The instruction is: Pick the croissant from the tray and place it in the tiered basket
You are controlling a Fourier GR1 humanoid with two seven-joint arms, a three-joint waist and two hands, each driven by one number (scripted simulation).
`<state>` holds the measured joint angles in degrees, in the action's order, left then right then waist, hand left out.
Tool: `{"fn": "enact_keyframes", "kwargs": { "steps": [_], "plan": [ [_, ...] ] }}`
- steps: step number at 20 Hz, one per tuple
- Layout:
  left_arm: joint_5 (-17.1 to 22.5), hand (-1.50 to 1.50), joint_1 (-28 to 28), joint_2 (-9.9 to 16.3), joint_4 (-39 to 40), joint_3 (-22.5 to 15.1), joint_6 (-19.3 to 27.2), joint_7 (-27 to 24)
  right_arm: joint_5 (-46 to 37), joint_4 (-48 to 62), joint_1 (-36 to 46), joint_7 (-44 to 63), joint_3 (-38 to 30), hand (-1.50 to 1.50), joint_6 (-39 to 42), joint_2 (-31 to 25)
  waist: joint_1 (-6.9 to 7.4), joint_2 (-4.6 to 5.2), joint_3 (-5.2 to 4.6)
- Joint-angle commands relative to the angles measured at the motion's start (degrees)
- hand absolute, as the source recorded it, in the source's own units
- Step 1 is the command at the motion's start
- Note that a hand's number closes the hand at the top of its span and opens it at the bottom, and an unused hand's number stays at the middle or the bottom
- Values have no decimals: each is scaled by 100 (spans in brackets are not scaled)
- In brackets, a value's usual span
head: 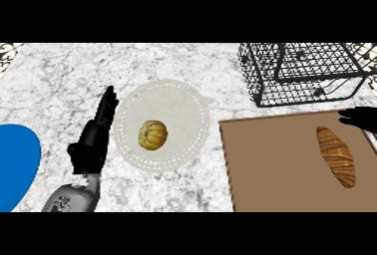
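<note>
A long striped brown croissant [336,156] lies on the brown tray [280,169] at the right, near the tray's right side. The black wire tiered basket [309,74] stands at the back right, just beyond the tray. My right hand [359,118] shows at the right edge, over the tray's far right corner and a little above the croissant's upper end; only its dark outline shows. My left hand [97,127] rests open with straight fingers pointing away, beside the left rim of a white plate.
A white plate [184,107] in the middle carries a small round yellow-green squash [153,134]. A blue round object [16,164] is cut off by the left edge. The counter top is grey-white marble [66,74].
</note>
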<state>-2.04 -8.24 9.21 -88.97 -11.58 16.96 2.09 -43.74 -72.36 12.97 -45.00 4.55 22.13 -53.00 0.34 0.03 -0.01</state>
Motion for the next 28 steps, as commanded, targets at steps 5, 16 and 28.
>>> {"fn": "enact_keyframes", "kwargs": {
  "steps": [5,16,28],
  "plan": [
    [-24,0,-254,-72,38,282,-174,196,-415,290,241,-125,189,-150,225,419,-13,0,1],
    [-235,0,-332,-280,312,409,-318,109,-611,175,179,33,104,-150,316,835,-33,-1,0],
    [-375,0,10,-423,240,404,-449,-110,-621,527,-240,-127,18,-150,-118,1277,-38,-2,0]
  ]
}}
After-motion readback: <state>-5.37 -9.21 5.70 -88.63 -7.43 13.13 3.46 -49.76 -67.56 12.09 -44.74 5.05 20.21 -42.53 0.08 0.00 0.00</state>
